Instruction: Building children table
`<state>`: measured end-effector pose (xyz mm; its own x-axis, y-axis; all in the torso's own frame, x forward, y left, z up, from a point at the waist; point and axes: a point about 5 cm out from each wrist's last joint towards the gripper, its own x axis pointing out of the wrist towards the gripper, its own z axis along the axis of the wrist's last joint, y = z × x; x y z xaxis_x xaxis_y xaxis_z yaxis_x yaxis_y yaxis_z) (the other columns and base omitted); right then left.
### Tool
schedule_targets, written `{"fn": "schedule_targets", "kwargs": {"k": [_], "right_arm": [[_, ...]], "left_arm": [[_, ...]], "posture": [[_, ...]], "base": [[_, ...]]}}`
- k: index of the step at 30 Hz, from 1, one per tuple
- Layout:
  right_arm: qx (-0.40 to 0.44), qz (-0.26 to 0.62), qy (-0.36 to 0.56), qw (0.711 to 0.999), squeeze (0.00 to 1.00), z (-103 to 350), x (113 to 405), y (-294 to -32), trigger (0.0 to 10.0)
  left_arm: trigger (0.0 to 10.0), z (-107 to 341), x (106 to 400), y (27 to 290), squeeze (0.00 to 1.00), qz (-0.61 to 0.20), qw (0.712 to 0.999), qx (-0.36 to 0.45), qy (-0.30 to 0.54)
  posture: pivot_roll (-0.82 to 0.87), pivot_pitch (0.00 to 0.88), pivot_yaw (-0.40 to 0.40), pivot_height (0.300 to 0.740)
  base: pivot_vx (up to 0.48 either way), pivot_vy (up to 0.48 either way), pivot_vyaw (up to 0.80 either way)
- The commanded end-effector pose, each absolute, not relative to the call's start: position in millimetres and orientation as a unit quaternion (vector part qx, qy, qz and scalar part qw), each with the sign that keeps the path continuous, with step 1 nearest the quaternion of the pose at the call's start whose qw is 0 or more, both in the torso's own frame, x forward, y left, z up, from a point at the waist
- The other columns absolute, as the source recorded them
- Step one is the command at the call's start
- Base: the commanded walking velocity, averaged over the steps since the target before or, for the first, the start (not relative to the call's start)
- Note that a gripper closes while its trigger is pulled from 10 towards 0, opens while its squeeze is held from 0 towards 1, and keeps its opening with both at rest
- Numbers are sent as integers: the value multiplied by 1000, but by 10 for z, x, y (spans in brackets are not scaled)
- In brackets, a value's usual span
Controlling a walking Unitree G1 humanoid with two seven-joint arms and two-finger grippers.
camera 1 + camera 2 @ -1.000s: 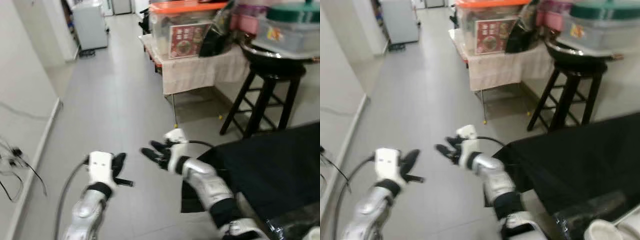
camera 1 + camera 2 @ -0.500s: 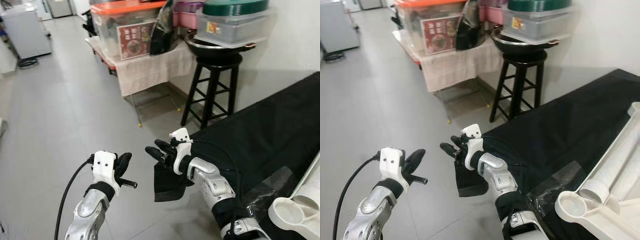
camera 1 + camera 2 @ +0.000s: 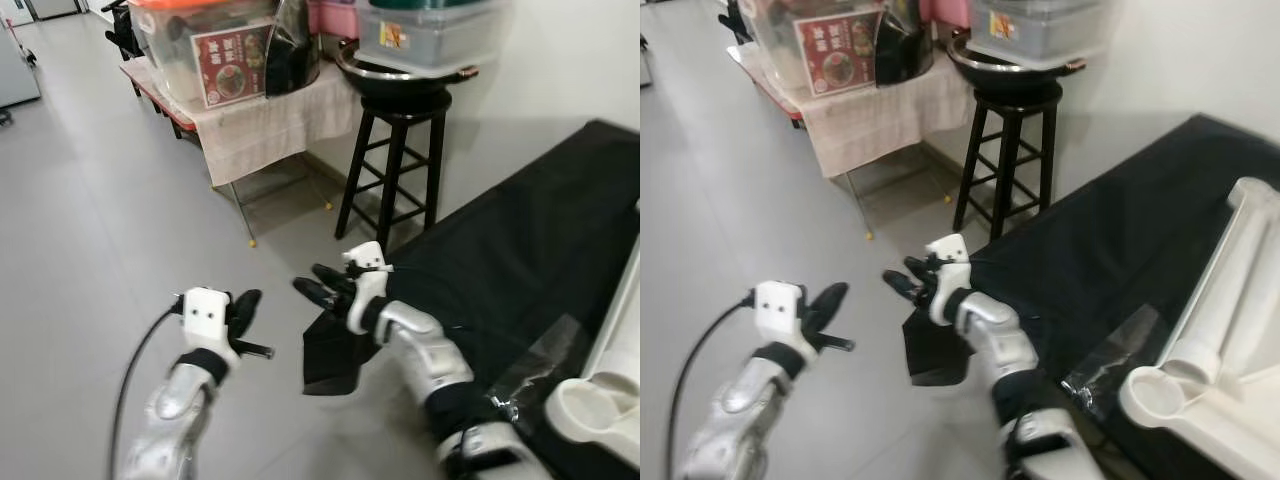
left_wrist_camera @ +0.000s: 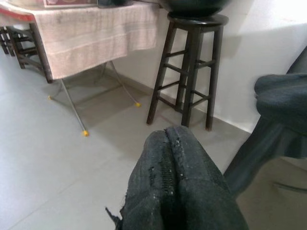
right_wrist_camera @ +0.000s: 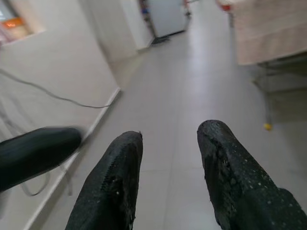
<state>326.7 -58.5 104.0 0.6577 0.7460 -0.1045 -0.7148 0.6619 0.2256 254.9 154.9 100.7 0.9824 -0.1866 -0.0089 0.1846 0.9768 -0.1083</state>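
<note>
- Left gripper (image 3: 243, 308): raised over the grey floor (image 3: 90, 200), fingers pressed together, grasping nothing.
- Right gripper (image 3: 318, 286): fingers parted, empty, just beside the left fingertips.
- White table part (image 3: 1220, 330): lies on the black cloth (image 3: 1110, 250), well apart from both grippers, to the right of the right gripper.
- Black stool (image 3: 395, 165): stands ahead of the fingertips.

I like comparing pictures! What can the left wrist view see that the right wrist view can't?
Left wrist view: the tall black wooden stool, the black cloth and the left gripper with its fingers pressed together. Right wrist view: the long grey hallway floor, a white wall and the right gripper with its fingers apart. Both: the beige tablecloth.
</note>
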Motion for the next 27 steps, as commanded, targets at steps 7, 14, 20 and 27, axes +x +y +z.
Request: {"fn": "schedule_targets", "kwargs": {"k": [7,14,20,27], "right_arm": [[87,393,89,911,0,1057,3294,-682,10000],[89,394,86,911,0,1065,3295,-687,10000],[89,395,85,910,0,1067,3294,-687,10000],[93,395,87,910,0,1067,3295,-692,10000]], "left_arm": [[10000,1035,2573,1523,0,-98,994,-54,5],[10000,1036,2576,1519,0,-98,994,-54,5],[10000,1036,2577,1518,0,-97,994,-54,4],[10000,1039,2578,1514,0,-97,994,-56,3]], "posture": [[-51,0,45,740],[-51,0,46,740],[-51,0,46,740],[-51,0,43,740]], "base": [[0,0,-800],[0,0,-800],[0,0,-800],[0,0,-800]]}}
